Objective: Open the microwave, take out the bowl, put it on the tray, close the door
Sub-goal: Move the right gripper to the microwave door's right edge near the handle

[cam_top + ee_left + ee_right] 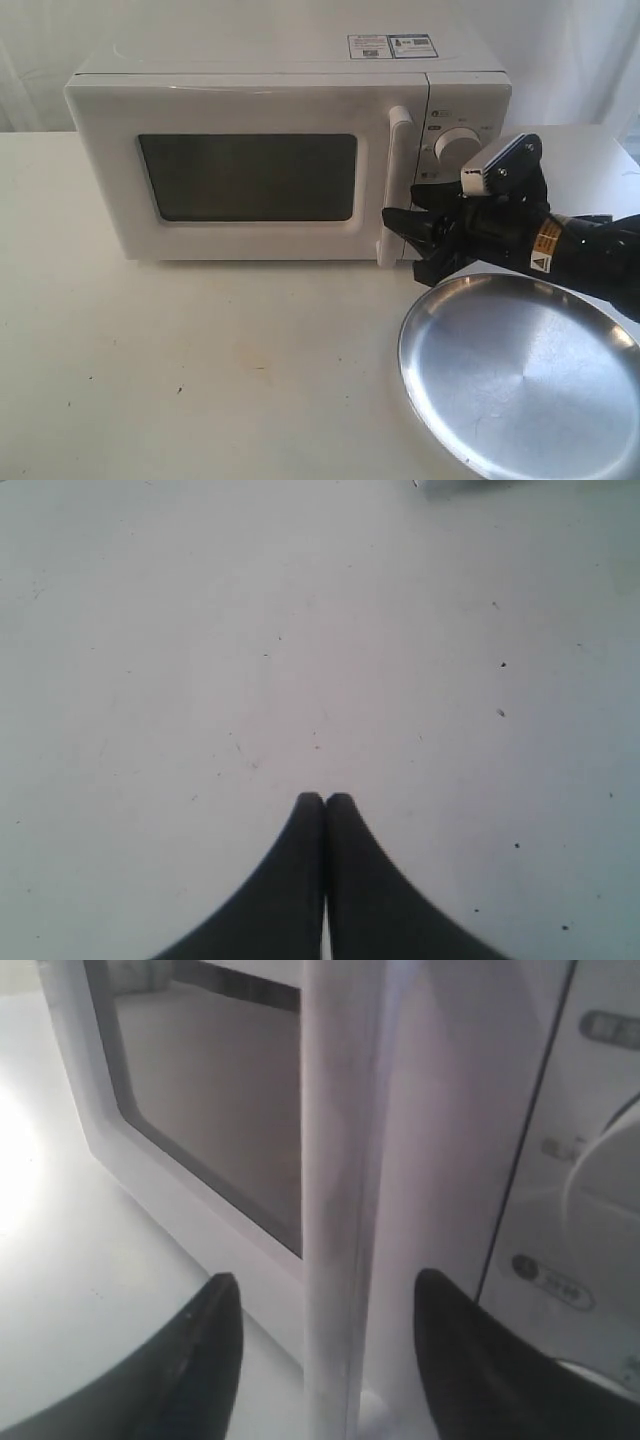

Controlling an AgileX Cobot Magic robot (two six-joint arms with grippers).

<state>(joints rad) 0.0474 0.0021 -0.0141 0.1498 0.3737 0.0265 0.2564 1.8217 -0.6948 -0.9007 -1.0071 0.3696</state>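
- One microwave (290, 150) is set at 12 o'clock on the desk (200, 380), its door (250, 190) shut.
- One tray (520, 375) is laid at 5 o'clock of it.
- The right pincer (328, 1282) is spread open astride the handle (398, 170); contact cannot be told.
- One dial (458, 146) is seen; the panel below is blocked by that arm.
- The left pincer (325, 802) is closed, empty, over the desk.

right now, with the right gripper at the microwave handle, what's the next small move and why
Probably close the right gripper on the handle. It is open and straddles the bar without clamping it, and the door looks fully shut, so a grip likely has to come before any pull.
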